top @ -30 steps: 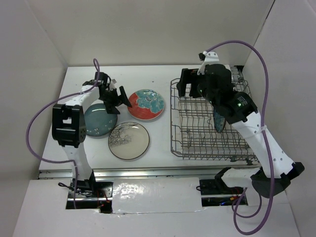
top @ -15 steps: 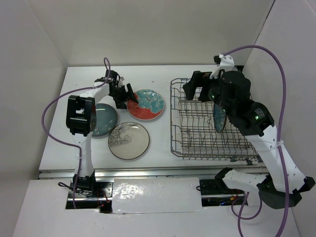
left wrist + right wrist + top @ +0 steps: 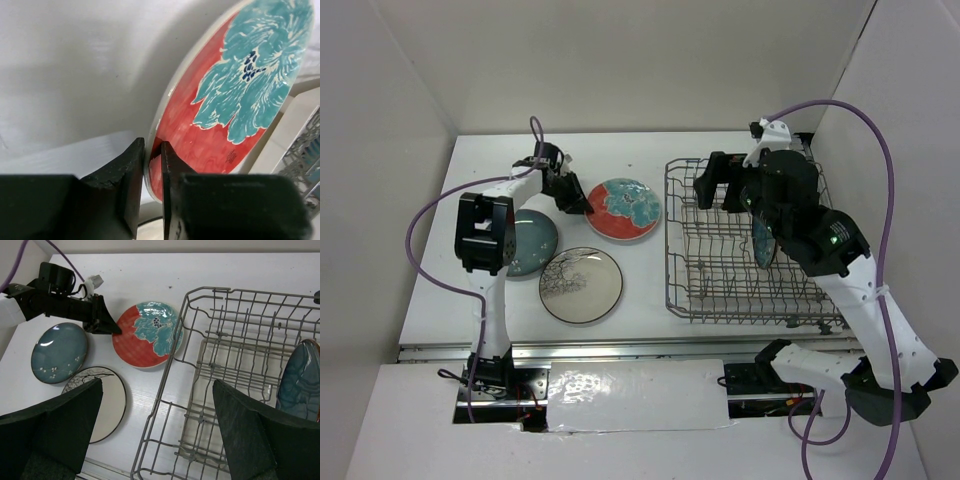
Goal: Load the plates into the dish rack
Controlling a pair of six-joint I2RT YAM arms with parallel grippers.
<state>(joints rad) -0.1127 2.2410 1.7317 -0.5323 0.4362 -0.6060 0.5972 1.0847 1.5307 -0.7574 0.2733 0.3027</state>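
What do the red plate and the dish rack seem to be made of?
The red plate looks like glazed ceramic: glossy painted face, pale rim edge. The dish rack seems grey metal wire, thin bent rods with a dull finish; any coating cannot be told.

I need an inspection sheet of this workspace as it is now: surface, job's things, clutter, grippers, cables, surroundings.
Surface: white table, one small dark speck toward the far edge.
Job's things: grey wire dish rack holds one glossy teal-blue plate upright; second teal-blue plate, grey-white plate with a branch drawing and red plate with teal flower are outside it, on the table.
Clutter: nothing seen.
Grippers: left gripper shut on the red plate's rim; right gripper open, empty, above the rack's edge.
Cables: purple cables arch off both arms.
Surroundings: white walls on three sides.
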